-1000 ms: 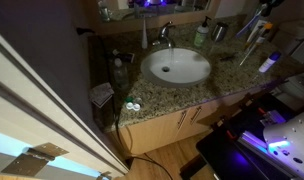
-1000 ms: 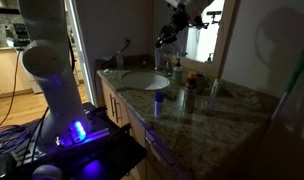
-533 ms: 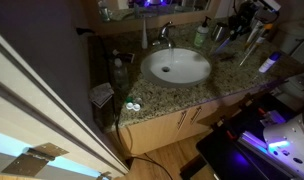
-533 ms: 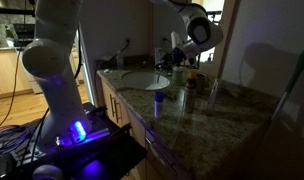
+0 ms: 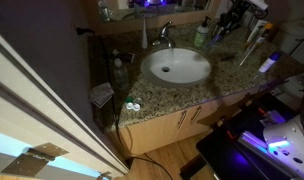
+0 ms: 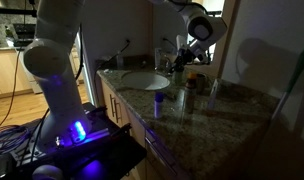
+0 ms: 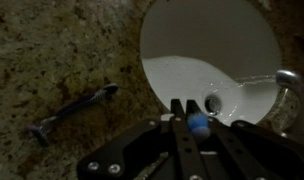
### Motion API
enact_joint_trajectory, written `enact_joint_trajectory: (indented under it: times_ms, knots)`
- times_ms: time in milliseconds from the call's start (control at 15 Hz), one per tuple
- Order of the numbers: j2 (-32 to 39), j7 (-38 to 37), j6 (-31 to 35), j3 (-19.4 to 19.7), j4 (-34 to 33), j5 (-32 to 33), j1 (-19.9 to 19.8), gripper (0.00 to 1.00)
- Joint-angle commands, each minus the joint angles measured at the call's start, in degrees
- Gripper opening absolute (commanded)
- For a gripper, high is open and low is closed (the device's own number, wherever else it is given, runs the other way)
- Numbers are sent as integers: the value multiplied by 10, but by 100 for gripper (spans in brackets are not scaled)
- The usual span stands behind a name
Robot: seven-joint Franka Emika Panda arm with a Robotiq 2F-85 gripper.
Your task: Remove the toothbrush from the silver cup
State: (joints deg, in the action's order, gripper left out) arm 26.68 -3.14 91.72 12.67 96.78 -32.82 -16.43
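Observation:
In the wrist view my gripper (image 7: pixel 192 118) is shut on a thin thing with a blue and white tip, the toothbrush head (image 7: pixel 198 125), above the white sink (image 7: pixel 207 50). In both exterior views the gripper (image 5: pixel 226 24) (image 6: pixel 181 58) hangs low over the back of the counter, right of the faucet (image 5: pixel 164 35). The silver cup (image 5: pixel 219 35) stands just under the gripper and is mostly hidden by it. It does not show in the wrist view. The rest of the toothbrush is hidden by the fingers.
A pale bottle with a black top (image 5: pixel 201 36) stands next to the cup. A dark razor (image 7: pixel 74 110) lies on the granite counter (image 7: pixel 52 50). White sticks (image 5: pixel 254 35) and a blue-white item (image 5: pixel 269 62) sit further along. A white bottle with a blue top (image 6: pixel 160 97) stands near the counter's front edge.
The arm has come down from high near the mirror to just over the cup by the faucet. Nothing else on the counter has moved.

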Motion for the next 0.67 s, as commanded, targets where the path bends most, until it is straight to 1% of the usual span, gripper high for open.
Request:
enact_joint_trajectory:
  times_ms: [0,67,133,200,267,400,467,600]
  knots:
    - [-5,-30,21,2,-1,66,6,3]
    - [-4,-39,24,3,0,79,5,4]
    - [-1,-51,24,5,0,92,4,36]
    - [-1,-60,26,6,1,97,2,35]
    - [-4,-73,35,11,3,102,0,36]
    - [-13,-95,56,19,7,116,-1,49]
    - [-20,-107,70,25,9,124,-1,58]
    - [-41,-128,94,36,15,156,5,72]
